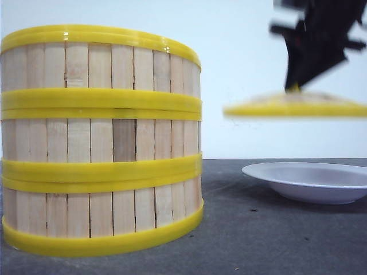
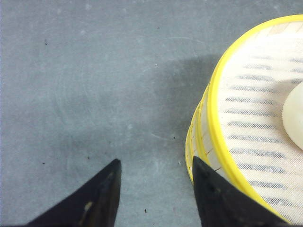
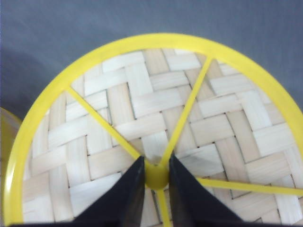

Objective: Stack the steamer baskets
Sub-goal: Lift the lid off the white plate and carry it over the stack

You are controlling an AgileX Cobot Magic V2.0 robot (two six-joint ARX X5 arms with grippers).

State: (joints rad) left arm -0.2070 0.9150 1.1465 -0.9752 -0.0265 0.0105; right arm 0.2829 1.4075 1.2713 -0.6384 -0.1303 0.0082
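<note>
Three steamer baskets (image 1: 100,140) stand stacked one on another at the left of the front view, pale slats between yellow bands. The left wrist view shows the stack's top basket (image 2: 251,123) from above, with a cloth liner and a pale bun inside. My left gripper (image 2: 156,163) is open above the bare table just beside the stack, one finger (image 2: 213,189) next to its wall. My right gripper (image 3: 156,163) is shut on the yellow knob of the woven lid (image 3: 156,123), which hangs in the air (image 1: 295,106) to the right of the stack.
A white shallow plate (image 1: 309,180) sits on the grey table (image 1: 258,240) at the right, below the raised lid. The right arm (image 1: 318,40) looks blurred at the top right.
</note>
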